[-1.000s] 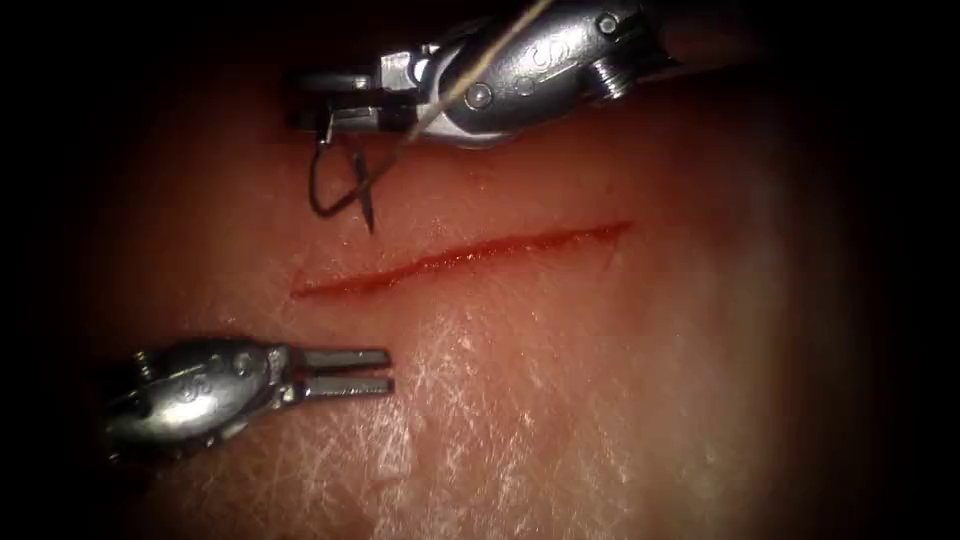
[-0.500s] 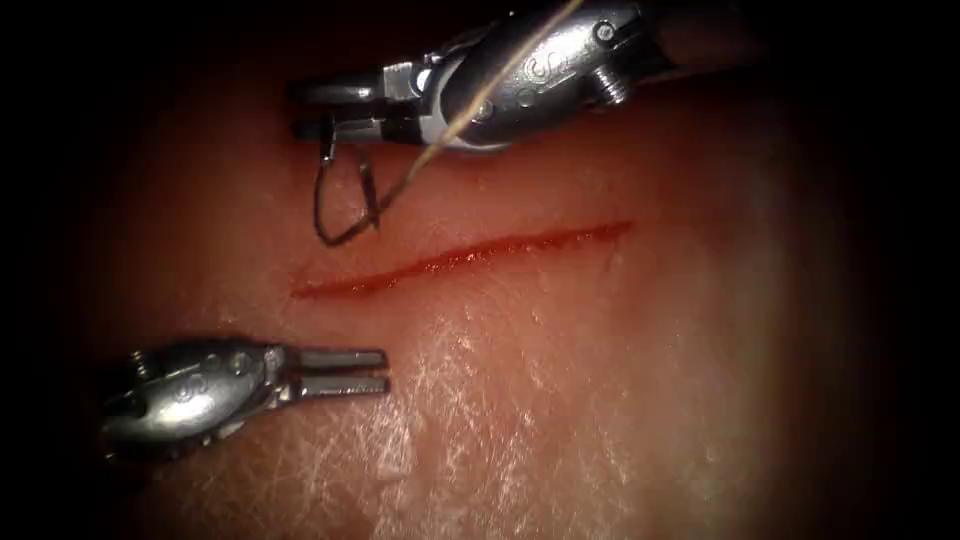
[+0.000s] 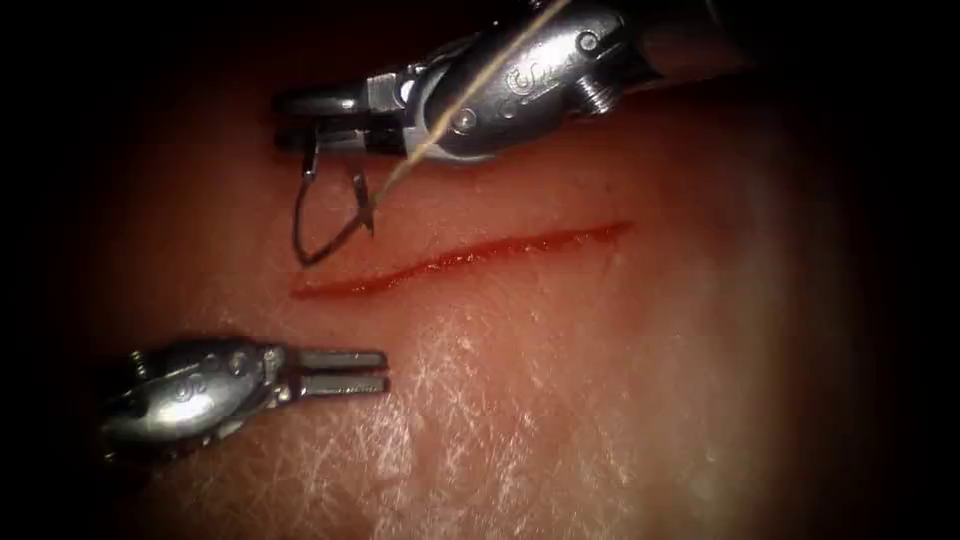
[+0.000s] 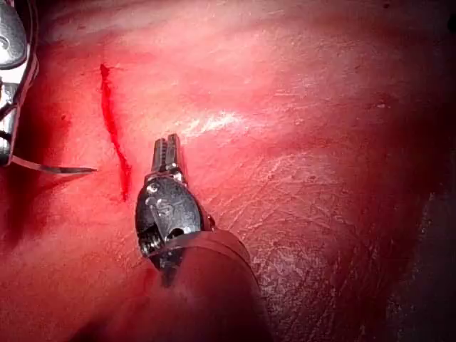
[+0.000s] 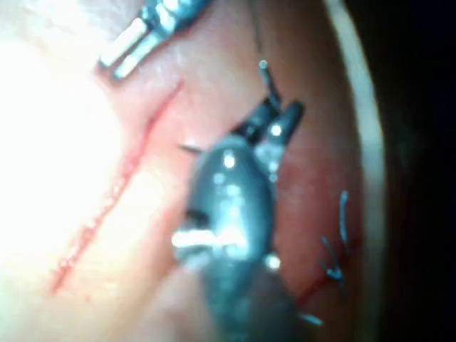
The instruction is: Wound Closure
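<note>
The tissue (image 3: 600, 400) has a long red cut (image 3: 460, 258) across its middle. My right tool (image 3: 290, 118) reaches in above the cut's left end, jaws shut on the curved needle (image 3: 298, 225) near one end. The needle hangs free of the tissue, its thread looping just above the cut's left end. Pale thread (image 3: 450, 115) runs from the needle up across the tool. My left tool (image 3: 380, 371) lies below the cut's left end, jaws slightly parted, holding nothing. The left wrist view has these jaws (image 4: 168, 146) beside the cut (image 4: 110, 128), with the needle's point (image 4: 75, 169) on the far side.
Red fluid lines the cut. In the right wrist view, short blue thread ends (image 5: 335, 249) sit in the tissue beyond my right tool (image 5: 278, 114), away from the cut (image 5: 121, 178). Pale scored tissue spreads below the cut.
My right tool has shifted a little to the left and the thread's loop now hangs lower and closer to the cut's left end. The left tool has stayed put.
</note>
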You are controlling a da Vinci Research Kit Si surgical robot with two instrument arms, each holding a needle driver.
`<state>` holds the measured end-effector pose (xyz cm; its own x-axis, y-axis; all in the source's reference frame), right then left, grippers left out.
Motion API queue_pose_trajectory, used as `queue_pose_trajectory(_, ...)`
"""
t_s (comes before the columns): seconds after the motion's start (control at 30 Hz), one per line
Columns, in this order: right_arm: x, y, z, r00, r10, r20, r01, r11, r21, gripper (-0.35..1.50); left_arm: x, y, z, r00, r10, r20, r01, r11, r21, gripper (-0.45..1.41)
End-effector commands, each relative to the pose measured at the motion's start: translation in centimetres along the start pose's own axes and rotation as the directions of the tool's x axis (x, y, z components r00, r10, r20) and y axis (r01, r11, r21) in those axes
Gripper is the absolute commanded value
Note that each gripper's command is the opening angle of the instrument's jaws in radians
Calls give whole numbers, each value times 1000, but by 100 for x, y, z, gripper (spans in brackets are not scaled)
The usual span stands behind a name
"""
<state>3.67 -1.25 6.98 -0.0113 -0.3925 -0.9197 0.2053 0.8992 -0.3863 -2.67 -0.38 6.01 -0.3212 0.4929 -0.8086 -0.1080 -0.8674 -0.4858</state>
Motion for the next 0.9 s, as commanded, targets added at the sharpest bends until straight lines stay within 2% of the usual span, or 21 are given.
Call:
queue_pose_trajectory(0.03, -4, 1, 7, 1000, 0, -4, 0, 1000, -5, -35, -6, 1, 8, 1000, -1, -1, 1, 1000, -1, 2)
queue_pose_trajectory(0.5, 1, -6, 10, 1000, -5, -17, 5, 1000, 0, -35, -7, 0, 6, 1000, -1, 0, 1, 1000, 0, 0)
queue_pose_trajectory(0.63, 5, -22, 14, 990, -133, -46, 134, 991, 21, -35, -7, -3, 6, 1000, -12, 1, 12, 1000, 7, 0)
queue_pose_trajectory(0.73, 5, -31, 12, 985, -159, -61, 161, 986, 33, -35, -9, -4, 7, 1000, -16, 1, 16, 1000, 10, 0)
queue_pose_trajectory(0.9, 8, -17, 5, 984, -173, -46, 173, 985, -1, -35, -13, -5, 8, 1000, -19, 2, 19, 1000, 11, 0)
